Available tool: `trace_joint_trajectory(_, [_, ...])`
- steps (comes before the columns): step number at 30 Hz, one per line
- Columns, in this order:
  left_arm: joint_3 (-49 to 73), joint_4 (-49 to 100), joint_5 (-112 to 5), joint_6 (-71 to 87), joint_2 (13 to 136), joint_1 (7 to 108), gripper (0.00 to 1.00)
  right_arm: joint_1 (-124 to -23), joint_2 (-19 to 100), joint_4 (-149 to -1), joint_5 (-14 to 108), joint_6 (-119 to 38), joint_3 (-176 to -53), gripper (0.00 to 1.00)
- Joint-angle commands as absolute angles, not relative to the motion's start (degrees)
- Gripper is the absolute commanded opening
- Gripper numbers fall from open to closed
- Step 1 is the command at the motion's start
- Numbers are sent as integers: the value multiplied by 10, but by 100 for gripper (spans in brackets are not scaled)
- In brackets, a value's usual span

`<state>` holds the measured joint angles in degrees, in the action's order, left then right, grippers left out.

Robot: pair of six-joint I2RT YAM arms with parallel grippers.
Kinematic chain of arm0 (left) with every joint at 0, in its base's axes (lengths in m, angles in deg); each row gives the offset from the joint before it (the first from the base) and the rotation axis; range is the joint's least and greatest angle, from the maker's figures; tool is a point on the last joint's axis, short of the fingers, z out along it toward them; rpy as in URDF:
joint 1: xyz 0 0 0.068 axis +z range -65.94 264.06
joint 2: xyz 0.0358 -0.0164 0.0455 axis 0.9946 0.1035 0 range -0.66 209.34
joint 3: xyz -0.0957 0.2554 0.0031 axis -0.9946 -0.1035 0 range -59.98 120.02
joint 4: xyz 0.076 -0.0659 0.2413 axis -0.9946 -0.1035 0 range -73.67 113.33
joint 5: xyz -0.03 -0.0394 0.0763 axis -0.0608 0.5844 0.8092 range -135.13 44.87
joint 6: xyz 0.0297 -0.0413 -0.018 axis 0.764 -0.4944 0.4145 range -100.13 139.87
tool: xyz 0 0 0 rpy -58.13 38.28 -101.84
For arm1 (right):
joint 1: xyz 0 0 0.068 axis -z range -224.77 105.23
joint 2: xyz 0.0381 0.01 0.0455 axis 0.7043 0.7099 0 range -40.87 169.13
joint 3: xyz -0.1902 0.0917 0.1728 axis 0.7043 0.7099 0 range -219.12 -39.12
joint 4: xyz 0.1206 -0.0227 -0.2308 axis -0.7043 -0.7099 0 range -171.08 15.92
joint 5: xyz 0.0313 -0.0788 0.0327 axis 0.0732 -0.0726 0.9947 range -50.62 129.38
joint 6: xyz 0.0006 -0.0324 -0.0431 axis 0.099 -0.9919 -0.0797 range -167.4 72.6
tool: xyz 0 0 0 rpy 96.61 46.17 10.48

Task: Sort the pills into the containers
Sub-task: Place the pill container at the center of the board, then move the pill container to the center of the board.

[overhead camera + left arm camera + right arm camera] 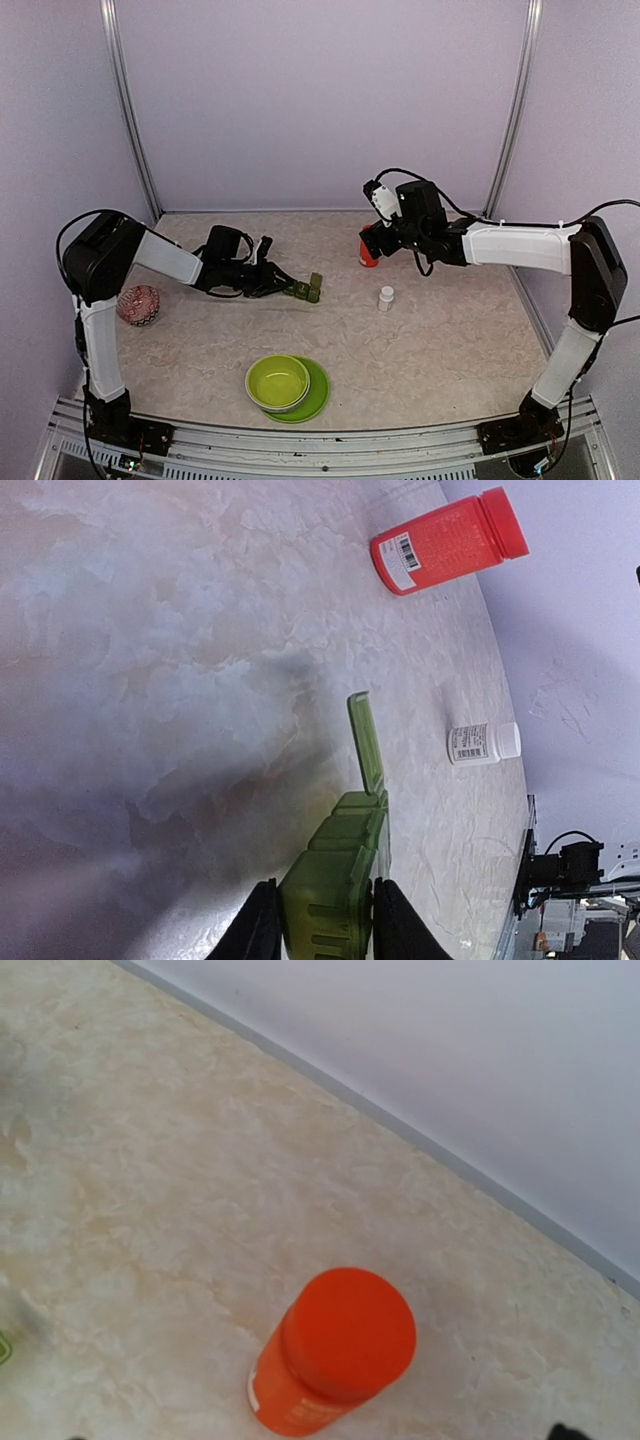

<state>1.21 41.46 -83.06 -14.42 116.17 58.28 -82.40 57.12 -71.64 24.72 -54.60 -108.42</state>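
The containers, a dark green strip of joined lidded compartments, lie on the table left of centre. The far compartment's lid stands open. My left gripper is partly open around the near end of the strip, one finger on each side. An orange-red bottle stands upright with its cap on. My right gripper hovers open right above it, and only two fingertips show at the bottom edge of the right wrist view. No pills show in any view.
A small white bottle stands upright between the strip and the right arm. A lime-green bowl sits on its plate near the front. A round, red-patterned object rests by the left arm. Walls enclose the table.
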Motion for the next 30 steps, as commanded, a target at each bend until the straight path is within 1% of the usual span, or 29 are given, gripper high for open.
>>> trace_joint_trajectory(1, [22, 398, -830, -131, 1180, 587, 34, -816, 595, -729, 254, -532, -1114, 98])
trace_joint_trajectory(3, [26, 398, -830, -132, 1180, 589, 38, -815, 601, -735, 254, -528, -1122, 98])
trace_joint_trajectory(11, [42, 389, -820, -130, 1184, 605, 46, -798, 623, -750, 265, -506, -1150, 99])
trace_joint_trajectory(17, [45, 389, -813, -144, 1180, 611, 49, -785, 653, -761, 275, -498, -1182, 99])
trace_joint_trajectory(19, [29, 387, -802, -152, 1165, 606, 49, -782, 664, -766, 274, -499, -1195, 99])
trace_joint_trajectory(30, [-119, 468, -757, -230, 1061, 550, 63, -763, 728, -791, 295, -490, -1257, 100])
